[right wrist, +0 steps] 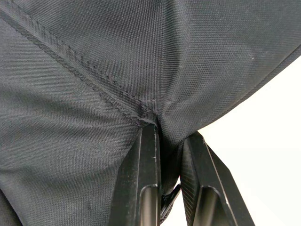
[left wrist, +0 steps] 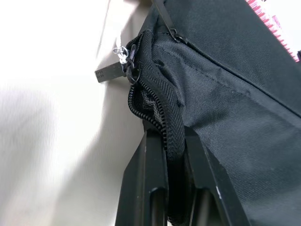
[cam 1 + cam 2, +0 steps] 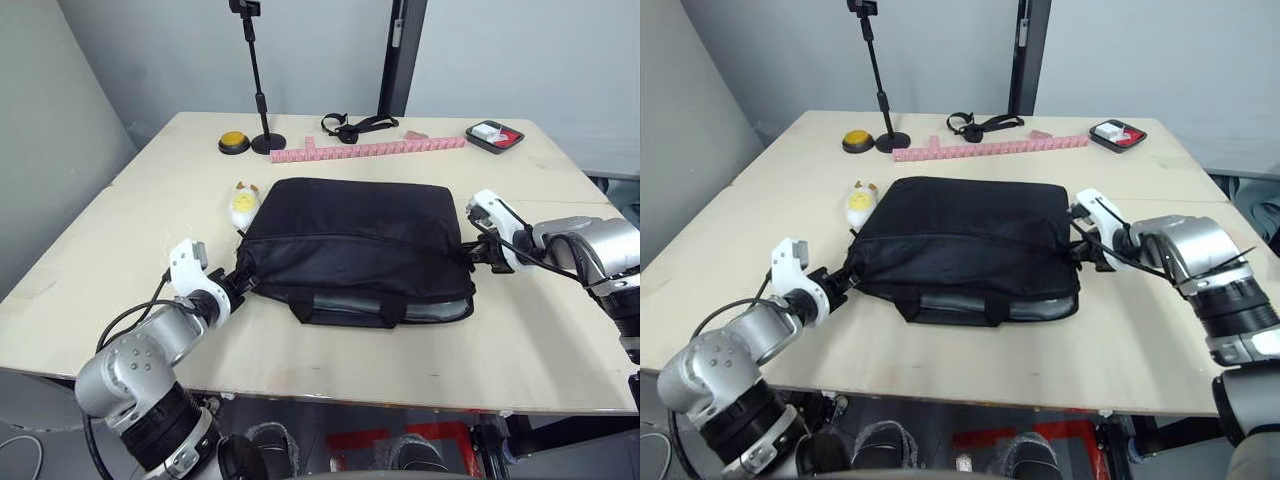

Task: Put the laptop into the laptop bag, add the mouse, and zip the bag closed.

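The laptop bag [image 3: 358,250] lies flat near the middle of the pale desk [image 3: 540,330], its strap handles and front pocket on the side toward the robot. Along that near edge the bag gapes slightly, and a grey strip shows in the opening by its right corner; whether that is the laptop cannot be told.

The left gripper [image 3: 238,283] is at the bag's left near corner. In the left wrist view its two black fingers [image 2: 146,188] are clamped on the bag's zipper band [image 2: 157,110], pinched between them, with a zipper pull [image 2: 123,52] hanging just beyond.

The right gripper [image 3: 477,255] is at the bag's right end. In the right wrist view its fingers [image 1: 146,183] are closed on a fold of the bag's fabric at a seam.

Just beside the bag's left far corner lies a small white-and-yellow object [image 3: 243,205]. Farther behind the bag runs a pink ruler-like strip [image 3: 368,150], and beyond it are a yellow button [image 3: 233,142], a black stand [image 3: 262,100], a black strap [image 3: 355,125] and a small black tray [image 3: 495,136].
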Motion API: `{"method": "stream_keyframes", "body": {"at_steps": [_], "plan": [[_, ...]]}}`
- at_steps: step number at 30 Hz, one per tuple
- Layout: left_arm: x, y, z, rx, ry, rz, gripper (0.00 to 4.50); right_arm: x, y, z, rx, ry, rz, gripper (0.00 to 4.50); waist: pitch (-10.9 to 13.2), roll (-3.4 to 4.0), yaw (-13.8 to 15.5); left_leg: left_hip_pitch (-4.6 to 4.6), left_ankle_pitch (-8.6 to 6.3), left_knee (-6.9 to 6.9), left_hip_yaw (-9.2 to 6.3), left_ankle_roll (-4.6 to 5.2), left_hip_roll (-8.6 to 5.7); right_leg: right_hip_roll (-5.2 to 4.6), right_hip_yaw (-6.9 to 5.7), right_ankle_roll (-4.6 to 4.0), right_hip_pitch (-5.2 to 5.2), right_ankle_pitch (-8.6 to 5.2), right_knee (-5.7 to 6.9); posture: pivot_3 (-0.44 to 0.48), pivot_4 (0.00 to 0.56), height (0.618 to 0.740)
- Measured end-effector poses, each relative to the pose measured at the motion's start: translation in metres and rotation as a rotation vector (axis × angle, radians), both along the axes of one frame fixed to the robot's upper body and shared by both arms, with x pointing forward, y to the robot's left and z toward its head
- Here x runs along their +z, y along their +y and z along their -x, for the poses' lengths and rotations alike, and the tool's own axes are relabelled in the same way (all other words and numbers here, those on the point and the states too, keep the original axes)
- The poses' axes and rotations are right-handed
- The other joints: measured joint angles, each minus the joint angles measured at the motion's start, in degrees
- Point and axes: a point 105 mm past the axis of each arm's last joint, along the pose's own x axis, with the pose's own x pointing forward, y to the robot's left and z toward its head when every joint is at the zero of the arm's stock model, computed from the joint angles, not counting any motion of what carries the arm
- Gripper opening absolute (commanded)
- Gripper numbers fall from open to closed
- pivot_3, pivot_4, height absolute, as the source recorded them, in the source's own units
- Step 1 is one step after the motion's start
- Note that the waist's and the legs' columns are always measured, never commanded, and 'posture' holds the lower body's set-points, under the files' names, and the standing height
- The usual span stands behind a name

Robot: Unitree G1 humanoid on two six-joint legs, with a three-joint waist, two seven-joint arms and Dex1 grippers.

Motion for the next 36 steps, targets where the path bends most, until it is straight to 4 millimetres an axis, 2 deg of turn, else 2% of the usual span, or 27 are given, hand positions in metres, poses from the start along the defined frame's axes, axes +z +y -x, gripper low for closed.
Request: {"method": "stream_keyframes", "body": {"at_steps": [3,8,10,12,19,20,23,27,33,36], "plan": [[-0.003,0.005,0.009,0.005,0.0,0.028,0.0,-0.001,0.003,0.001,0.013,0.004,-0.01,0.41,0.0,0.0,0.0,0.0,0.0,0.02,0.01,0.0,0.0,0.0,0.01,0.0,0.0,0.0,0.0,0.0,0.15,0.739],[0.0,0.006,0.011,0.021,0.0,0.066,0.0,-0.003,0.003,0.002,0.026,0.011,-0.012,0.41,0.0,0.0,0.3,0.01,-0.01,0.13,-0.01,0.0,-0.01,-0.01,0.02,-0.01,0.05,0.0,0.03,0.0,0.15,0.739],[0.001,0.006,0.011,0.02,0.003,0.079,0.0,-0.003,0.002,0.002,0.028,0.009,-0.01,0.95,0.0,-0.01,0.3,0.0,-0.01,0.14,-0.01,0.0,-0.02,-0.01,0.03,0.0,0.05,0.0,0.03,0.0,0.15,0.739],[0.003,0.005,0.011,0.007,0.001,0.101,0.85,-0.004,0.0,0.003,0.025,0.007,-0.006,1.54,0.0,-0.03,0.4,0.0,-0.01,0.14,-0.03,0.0,-0.02,0.0,0.01,0.0,0.05,0.0,0.03,0.0,0.15,0.739],[0.019,0.0,0.019,-0.128,0.0,0.067,3.35,0.002,0.006,0.008,0.073,-0.01,-0.032,4.01,0.0,-0.03,0.4,0.04,-0.18,0.18,-0.05,-0.31,0.02,0.06,0.02,0.07,0.05,0.0,0.13,0.0,0.15,0.739],[0.023,-0.002,0.024,-0.171,-0.006,0.082,3.37,0.002,0.007,0.01,0.088,-0.009,-0.042,4.34,0.0,-0.05,0.4,0.01,-0.21,0.18,-0.05,-0.36,0.03,0.06,0.02,0.09,0.01,-0.01,0.12,0.0,0.15,0.739],[0.023,0.001,0.046,-0.293,0.007,0.125,3.37,0.007,0.004,0.018,0.119,-0.006,-0.05,4.43,0.0,-0.05,0.4,0.01,-0.21,0.05,0.01,-0.36,0.03,0.06,0.03,0.23,-0.04,-0.07,0.04,0.0,0.15,0.739],[0.021,0.014,0.06,-0.389,0.032,0.172,3.37,0.011,0.004,0.024,0.149,-0.002,-0.073,4.43,-0.1,-0.04,0.4,0.08,-0.26,0.04,0.01,-0.58,0.16,0.18,0.04,0.29,-0.12,-0.08,0.19,0.0,0.15,0.739],[0.035,0.043,0.053,-0.466,0.055,0.181,3.37,0.041,0.01,0.042,0.266,-0.087,-0.119,4.43,-0.1,-0.08,0.5,0.35,-0.35,0.11,0.11,-0.74,0.15,0.17,0.21,0.35,0.01,-0.11,0.39,0.0,0.15,0.739],[0.048,0.054,0.031,-0.477,0.017,0.143,3.37,0.043,0.003,0.054,0.275,-0.087,-0.096,4.43,-0.2,-0.23,1.1,0.59,-0.35,0.12,0.12,-0.74,0.12,0.11,0.22,0.37,0.23,-0.12,0.42,0.0,0.15,0.739]]}}
